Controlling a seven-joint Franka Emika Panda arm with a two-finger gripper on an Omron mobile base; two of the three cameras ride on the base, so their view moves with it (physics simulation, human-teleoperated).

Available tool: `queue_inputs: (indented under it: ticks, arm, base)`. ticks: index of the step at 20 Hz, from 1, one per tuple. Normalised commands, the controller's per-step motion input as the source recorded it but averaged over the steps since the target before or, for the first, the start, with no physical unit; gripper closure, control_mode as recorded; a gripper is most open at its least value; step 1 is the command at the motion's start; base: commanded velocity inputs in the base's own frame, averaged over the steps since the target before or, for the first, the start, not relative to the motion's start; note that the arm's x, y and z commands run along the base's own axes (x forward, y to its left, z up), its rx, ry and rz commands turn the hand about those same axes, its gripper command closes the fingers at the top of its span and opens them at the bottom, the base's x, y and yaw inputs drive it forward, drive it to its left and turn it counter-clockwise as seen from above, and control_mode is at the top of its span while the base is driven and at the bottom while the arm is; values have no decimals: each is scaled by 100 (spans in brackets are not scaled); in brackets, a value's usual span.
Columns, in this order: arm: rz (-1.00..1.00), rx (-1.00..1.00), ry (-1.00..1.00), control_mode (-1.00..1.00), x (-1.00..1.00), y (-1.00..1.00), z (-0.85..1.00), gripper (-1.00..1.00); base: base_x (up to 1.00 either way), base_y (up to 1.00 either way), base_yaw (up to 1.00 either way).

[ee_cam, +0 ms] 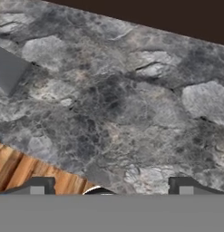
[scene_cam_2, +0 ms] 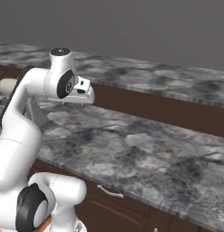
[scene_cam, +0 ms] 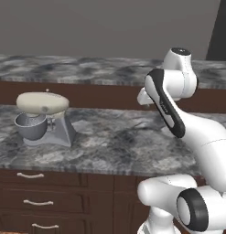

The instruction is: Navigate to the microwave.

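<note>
While over the counter [ee_cam: 131, 104]:
Gripper [ee_cam: 111, 186]: fingers spread wide, holding nothing.
Beside it: stand mixer [scene_cam: 43, 119].

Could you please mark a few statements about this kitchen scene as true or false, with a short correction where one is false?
1. A stand mixer sits on the marble counter. True.
2. The hand is clamped on a mug. False: its fingertips stand apart above bare counter, with nothing between them.
3. The mixer has a cream head and a grey bowl. True.
4. The cabinet drawers under the counter are pulled open. False: they are closed, with their light handles flush in a row.
5. The microwave stands right beside the mixer. False: the counter next to the mixer is bare.
</note>
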Motion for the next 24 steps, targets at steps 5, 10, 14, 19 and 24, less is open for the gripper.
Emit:
queue_inputs:
  ticks: [5, 10, 14, 19, 24]
  arm:
    - [0, 0, 0, 100, 0, 0, 0, -100]
    - [0, 0, 0, 100, 0, 0, 0, -100]
    - [0, 0, 0, 100, 0, 0, 0, -100]
    - [0, 0, 0, 100, 0, 0, 0, -100]
    - [0, 0, 0, 100, 0, 0, 0, -100]
  base:
    - [-22, 51, 36]
    - [-37, 53, 38]
    - [-43, 58, 40]
    - [-34, 57, 40]
    - [-16, 42, 36]
